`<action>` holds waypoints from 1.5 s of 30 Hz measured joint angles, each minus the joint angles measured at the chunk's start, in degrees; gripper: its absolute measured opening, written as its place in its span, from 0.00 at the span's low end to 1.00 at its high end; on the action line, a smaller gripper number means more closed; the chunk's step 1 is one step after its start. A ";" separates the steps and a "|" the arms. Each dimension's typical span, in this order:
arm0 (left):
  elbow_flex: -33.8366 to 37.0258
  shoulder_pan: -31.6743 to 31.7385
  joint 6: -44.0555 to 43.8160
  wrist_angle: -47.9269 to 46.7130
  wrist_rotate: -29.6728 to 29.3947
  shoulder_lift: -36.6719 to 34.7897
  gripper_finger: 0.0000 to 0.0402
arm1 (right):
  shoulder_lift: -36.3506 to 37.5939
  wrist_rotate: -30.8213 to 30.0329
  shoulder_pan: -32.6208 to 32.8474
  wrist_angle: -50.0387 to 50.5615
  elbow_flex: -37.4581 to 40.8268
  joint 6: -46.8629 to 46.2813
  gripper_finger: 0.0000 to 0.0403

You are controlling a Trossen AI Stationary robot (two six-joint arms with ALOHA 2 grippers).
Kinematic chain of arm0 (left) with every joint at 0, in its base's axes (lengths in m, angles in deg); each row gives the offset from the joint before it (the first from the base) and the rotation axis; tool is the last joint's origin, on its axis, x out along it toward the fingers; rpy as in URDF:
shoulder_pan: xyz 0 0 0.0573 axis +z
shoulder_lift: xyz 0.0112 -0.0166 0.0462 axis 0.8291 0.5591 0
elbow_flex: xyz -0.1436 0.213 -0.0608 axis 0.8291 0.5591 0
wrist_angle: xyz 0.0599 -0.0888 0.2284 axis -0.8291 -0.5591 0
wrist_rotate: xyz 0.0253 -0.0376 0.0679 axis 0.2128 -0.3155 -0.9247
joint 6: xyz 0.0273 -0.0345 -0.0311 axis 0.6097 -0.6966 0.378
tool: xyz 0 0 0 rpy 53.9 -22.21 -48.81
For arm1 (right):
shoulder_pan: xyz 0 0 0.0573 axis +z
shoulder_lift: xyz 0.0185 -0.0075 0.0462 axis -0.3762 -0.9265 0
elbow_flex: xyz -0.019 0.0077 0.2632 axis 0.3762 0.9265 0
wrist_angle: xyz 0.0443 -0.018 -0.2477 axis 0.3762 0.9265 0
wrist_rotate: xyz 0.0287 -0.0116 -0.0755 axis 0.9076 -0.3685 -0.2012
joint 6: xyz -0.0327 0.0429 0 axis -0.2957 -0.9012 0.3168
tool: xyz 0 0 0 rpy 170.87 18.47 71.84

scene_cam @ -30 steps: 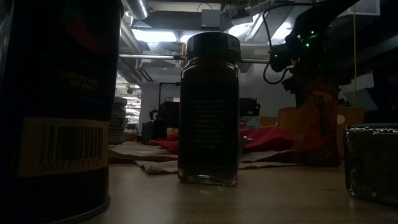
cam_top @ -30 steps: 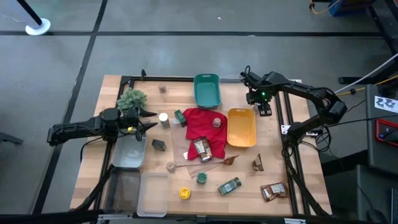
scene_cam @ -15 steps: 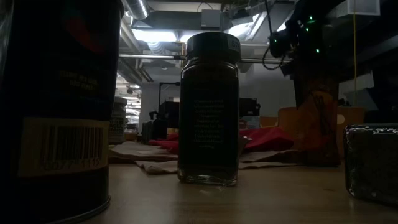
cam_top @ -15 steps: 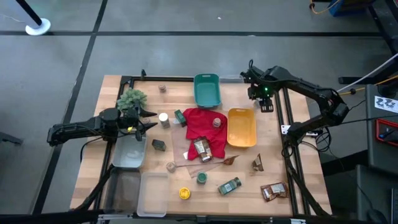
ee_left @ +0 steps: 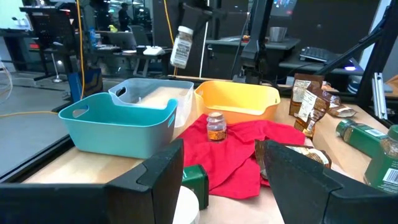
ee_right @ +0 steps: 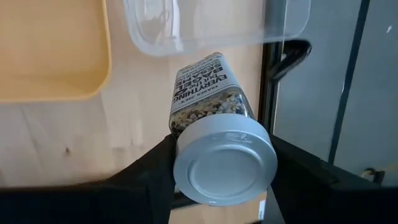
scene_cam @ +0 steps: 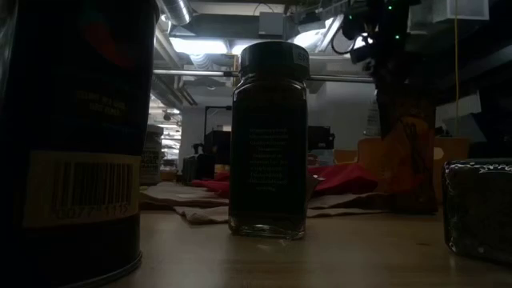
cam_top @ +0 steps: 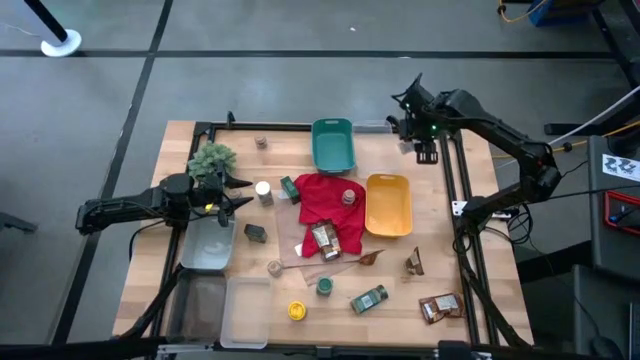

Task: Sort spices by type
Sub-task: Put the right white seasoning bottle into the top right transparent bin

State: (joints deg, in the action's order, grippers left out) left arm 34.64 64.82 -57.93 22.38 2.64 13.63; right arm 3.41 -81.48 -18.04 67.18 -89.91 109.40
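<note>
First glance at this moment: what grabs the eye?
The right gripper holds a seasoning jar in the air past the yellow bin, near the table's far right corner. A red cloth lies mid-table among scattered spices. The left gripper waits open beside the small plant.

Bare wood lies open along the table's [cam_top: 160,270] eleven o'clock edge and around the three o'clock side past the yellow bin [cam_top: 387,204]. The middle is crowded: a red cloth [cam_top: 325,200] with jars and packets on it, the teal bin [cam_top: 333,145] at twelve o'clock. Clear trays [cam_top: 245,310] block seven o'clock. A plant [cam_top: 211,158] stands just beside the left gripper [cam_top: 243,192].
</note>
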 joint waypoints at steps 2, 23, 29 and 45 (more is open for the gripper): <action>0.00 0.00 0.00 0.00 -0.01 -0.01 0.51 | -0.36 1.26 0.00 -1.15 0.00 0.04 0.53; 0.02 0.00 0.00 0.00 0.00 -0.01 0.51 | -11.36 8.52 0.04 -7.66 0.01 1.49 0.53; 0.00 0.00 0.00 0.00 -0.01 -0.01 0.51 | -14.59 10.32 0.07 -8.34 0.00 1.51 0.53; 0.02 0.00 0.00 0.00 -0.01 -0.01 0.51 | -21.35 10.53 0.04 -8.39 0.02 1.09 0.61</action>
State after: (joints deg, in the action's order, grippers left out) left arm 34.66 64.82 -57.93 22.38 2.64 13.62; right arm -17.94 -70.95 -18.00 58.79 -89.89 110.48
